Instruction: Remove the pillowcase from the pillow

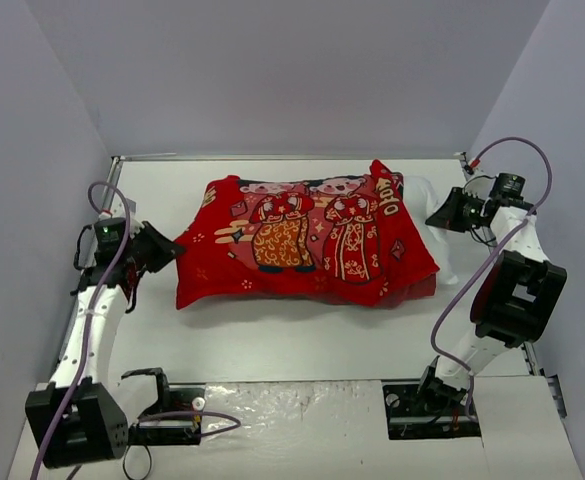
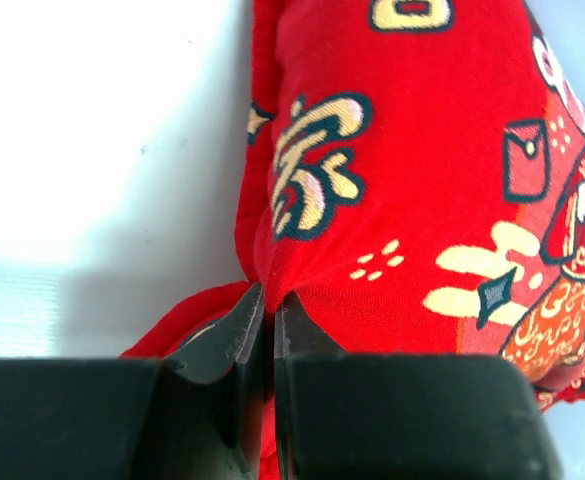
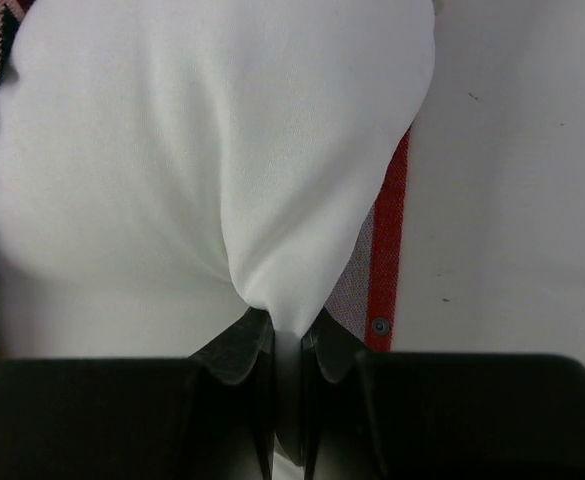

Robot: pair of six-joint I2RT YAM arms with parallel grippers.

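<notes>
Pale grey walls (image 1: 292,70) close in a white table (image 1: 272,345) on three sides, seen from above. Across the middle of the frame lies the pillowcase (image 1: 302,240), a wide red cloth sack. It is puffed and softly creased, and printed with two cartoon figures in red and gold robes, gold characters and small flowers. At its right end, toward the upper right of the frame, the pillow (image 1: 424,193) pokes out of the case, plain white, smooth and plump.

One white arm rises from a black base at the lower left and reaches up to the left corner of the red cloth. There the left gripper (image 1: 168,250) meets the fabric. Its wrist view shows the black fingers (image 2: 234,335) pressed almost together, pinching a fold of red cloth between their tips.

From the lower right, the other arm bends up and back, so the right gripper (image 1: 444,212) points left at the exposed white end. Its wrist view shows the fingers clamped on a gathered tuck of white cloth, which puckers into creases above the tips. Just right of that tuck runs a narrow red hem carrying a small dark snap (image 3: 379,325).

Thin purple cables (image 1: 517,139) loop along both arms.
</notes>
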